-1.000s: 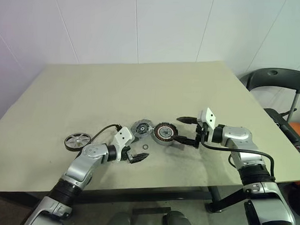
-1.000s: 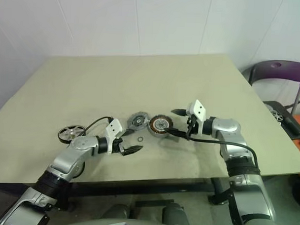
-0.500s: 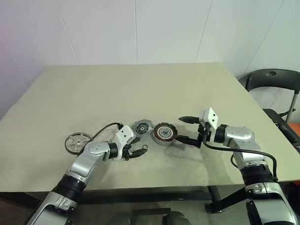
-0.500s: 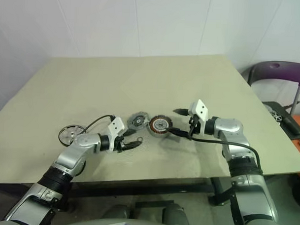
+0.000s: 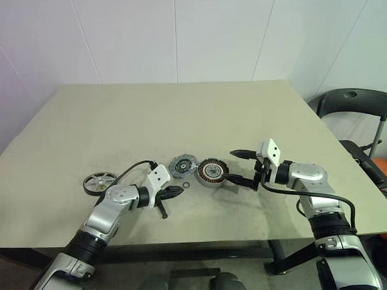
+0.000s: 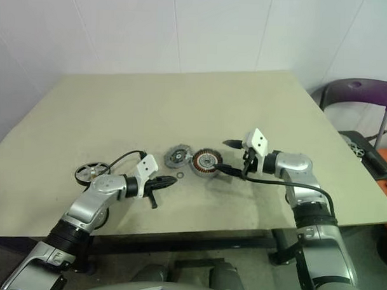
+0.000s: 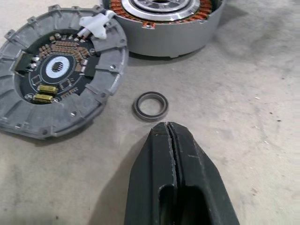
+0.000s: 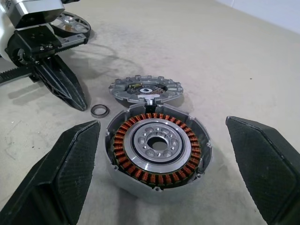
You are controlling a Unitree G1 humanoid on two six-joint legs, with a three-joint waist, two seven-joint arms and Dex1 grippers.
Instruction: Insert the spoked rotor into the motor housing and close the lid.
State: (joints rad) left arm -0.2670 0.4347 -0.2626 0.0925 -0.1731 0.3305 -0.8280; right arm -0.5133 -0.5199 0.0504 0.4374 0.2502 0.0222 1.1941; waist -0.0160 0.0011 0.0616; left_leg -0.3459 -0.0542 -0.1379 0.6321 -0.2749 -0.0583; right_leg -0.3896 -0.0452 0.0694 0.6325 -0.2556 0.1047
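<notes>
**Left gripper pinched empty by the ring, right gripper wide about the housing**

The left gripper (image 7: 171, 129) has its fingers pressed together with nothing between them, its tips just short of a small ring (image 7: 150, 106) on the table (image 5: 118, 117). Just past the ring lies the lid (image 7: 61, 75), touching the motor housing (image 8: 158, 150) beyond it. The right gripper (image 8: 164, 164) stands wide, one finger on either side of the housing. The spoked rotor (image 5: 100, 182) lies well behind the left gripper, beside its arm.
</notes>
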